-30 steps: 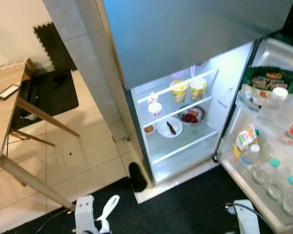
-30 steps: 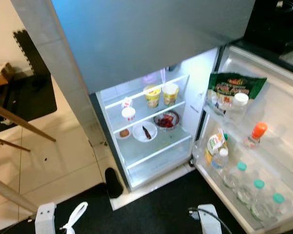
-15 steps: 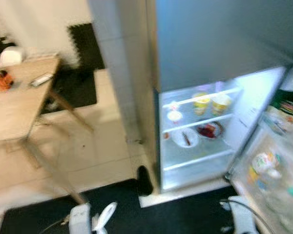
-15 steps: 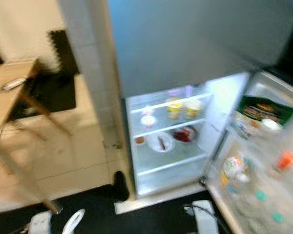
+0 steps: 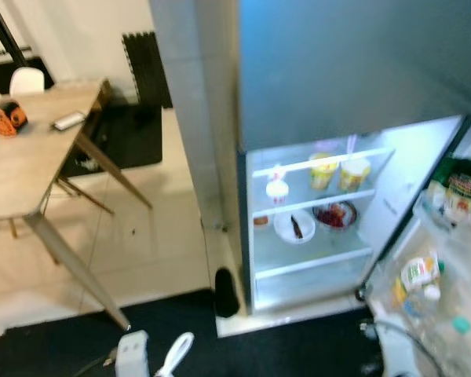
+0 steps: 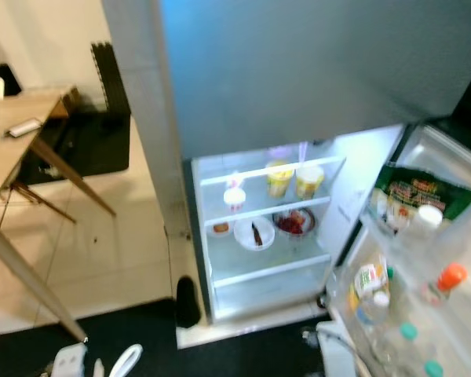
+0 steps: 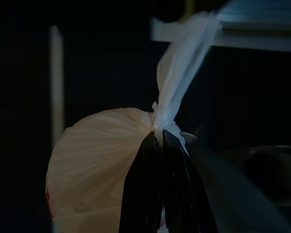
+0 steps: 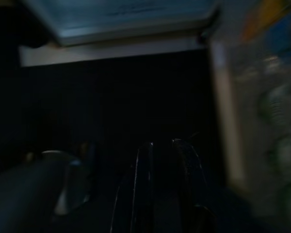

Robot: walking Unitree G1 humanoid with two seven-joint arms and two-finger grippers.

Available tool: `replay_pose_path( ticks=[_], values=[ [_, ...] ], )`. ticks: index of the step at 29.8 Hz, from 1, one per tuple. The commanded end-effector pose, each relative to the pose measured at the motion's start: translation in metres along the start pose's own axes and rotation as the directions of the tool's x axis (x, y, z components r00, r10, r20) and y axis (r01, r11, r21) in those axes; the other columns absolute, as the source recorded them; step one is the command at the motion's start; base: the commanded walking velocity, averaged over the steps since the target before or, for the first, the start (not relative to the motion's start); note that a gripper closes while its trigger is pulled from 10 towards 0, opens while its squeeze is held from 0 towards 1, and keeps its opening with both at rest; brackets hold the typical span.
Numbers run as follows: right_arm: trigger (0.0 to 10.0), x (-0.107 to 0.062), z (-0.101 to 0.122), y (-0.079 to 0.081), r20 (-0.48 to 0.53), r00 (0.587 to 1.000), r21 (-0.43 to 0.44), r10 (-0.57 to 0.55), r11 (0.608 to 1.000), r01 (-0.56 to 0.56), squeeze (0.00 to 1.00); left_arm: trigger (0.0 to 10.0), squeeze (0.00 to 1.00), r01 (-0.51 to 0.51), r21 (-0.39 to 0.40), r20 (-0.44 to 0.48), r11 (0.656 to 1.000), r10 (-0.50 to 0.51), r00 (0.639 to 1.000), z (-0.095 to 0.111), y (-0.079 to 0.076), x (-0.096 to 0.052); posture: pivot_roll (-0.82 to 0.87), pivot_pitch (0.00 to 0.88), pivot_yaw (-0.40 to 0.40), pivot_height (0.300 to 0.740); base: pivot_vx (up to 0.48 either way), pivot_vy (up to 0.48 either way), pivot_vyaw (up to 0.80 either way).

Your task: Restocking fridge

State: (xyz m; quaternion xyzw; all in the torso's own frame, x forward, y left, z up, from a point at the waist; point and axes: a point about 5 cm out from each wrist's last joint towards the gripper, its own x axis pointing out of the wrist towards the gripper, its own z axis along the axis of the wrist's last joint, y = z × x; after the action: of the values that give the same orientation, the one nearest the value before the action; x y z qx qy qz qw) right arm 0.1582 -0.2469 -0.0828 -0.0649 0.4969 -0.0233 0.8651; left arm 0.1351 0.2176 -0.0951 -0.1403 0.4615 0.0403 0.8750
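The fridge's lower compartment stands open and lit. On its shelves are two yellow cups, a small white cup, a white plate and a bowl of red food. The open door at the right holds a green bag and several bottles. My left gripper is shut on the knot of a white plastic bag, which hangs low in front of the fridge. My right gripper hangs low over the dark mat beside the door.
A wooden table stands at the left with an orange object and a flat device on it. A black item sits on the floor at the fridge's left corner. Dark matting lies underfoot, pale tiles beyond.
The camera has swung left, so more of the table shows and the fridge door sits nearer the right edge. The bag stays in my left gripper; nothing in the fridge has moved.
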Motion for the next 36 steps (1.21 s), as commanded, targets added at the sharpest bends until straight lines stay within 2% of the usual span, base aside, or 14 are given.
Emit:
replay_pose_path(
  ticks=[1,5,10,12,14,21,28,31,36],
  values=[
    [10.0,0.001,0.007,0.0,0.028,1.0,0.004,-0.006,1.0,0.006,0.0,10.0,0.0,-0.006,0.003,-0.014,1.0,0.006,1.0,-0.003,0.003,-0.001,-0.06,0.001,0.041,0.74,0.0,-0.469,0.0],
    [10.0,0.001,0.021,-0.01,0.074,0.997,0.026,-0.027,0.999,0.026,0.0,10.0,0.0,0.002,0.001,-0.028,1.0,-0.002,1.0,-0.009,0.0,-0.002,-0.06,0.004,0.039,0.74,0.0,-0.469,0.0],
    [10.0,0.001,0.037,-0.009,0.129,0.99,0.007,0.056,0.998,-0.057,0.0,10.0,0.0,-0.01,-0.014,-0.03,1.0,0.009,1.0,-0.012,0.0,-0.002,-0.06,0.008,0.035,0.74,0.0,-0.142,0.0],
    [10.0,0.001,0.041,-0.011,0.139,0.989,-0.014,0.051,0.999,-0.049,0.0,10.0,0.0,-0.01,-0.014,-0.029,1.0,0.01,1.0,-0.011,-0.001,-0.002,-0.06,0.013,0.034,0.74,0.0,0.0,0.0],
    [10.0,0.0,0.046,-0.017,0.152,0.988,-0.041,0.03,0.999,-0.024,0.0,10.0,0.0,-0.009,-0.014,-0.027,1.0,0.008,1.0,-0.011,-0.001,-0.002,-0.07,0.019,0.032,0.74,0.0,0.0,0.0],
    [10.0,-0.004,0.068,-0.033,0.231,0.973,-0.016,-0.019,1.0,0.024,0.0,10.0,0.0,0.002,-0.026,-0.032,1.0,-0.002,0.999,-0.014,-0.004,-0.002,-0.07,0.026,0.028,0.74,0.0,0.0,0.0],
    [10.0,-0.01,0.086,-0.058,0.285,0.951,0.017,-0.119,0.993,0.119,0.0,10.0,0.0,0.012,-0.031,-0.041,0.999,-0.014,0.999,-0.017,-0.007,-0.002,-0.06,0.027,0.026,0.74,0.0,0.0,0.0],
    [10.0,-0.014,0.088,-0.069,0.288,0.944,0.063,-0.16,0.987,0.148,0.0,10.0,0.0,0.014,-0.032,-0.037,0.999,-0.015,0.999,-0.016,-0.007,-0.002,-0.06,0.027,0.021,0.74,0.0,0.0,0.0],
    [10.0,-0.011,0.085,-0.059,0.283,0.954,0.048,-0.095,0.995,0.085,0.0,10.0,0.0,0.018,-0.022,-0.033,1.0,-0.019,0.999,-0.015,-0.008,-0.001,-0.06,0.028,0.021,0.74,0.0,0.0,0.0]
  ],
)
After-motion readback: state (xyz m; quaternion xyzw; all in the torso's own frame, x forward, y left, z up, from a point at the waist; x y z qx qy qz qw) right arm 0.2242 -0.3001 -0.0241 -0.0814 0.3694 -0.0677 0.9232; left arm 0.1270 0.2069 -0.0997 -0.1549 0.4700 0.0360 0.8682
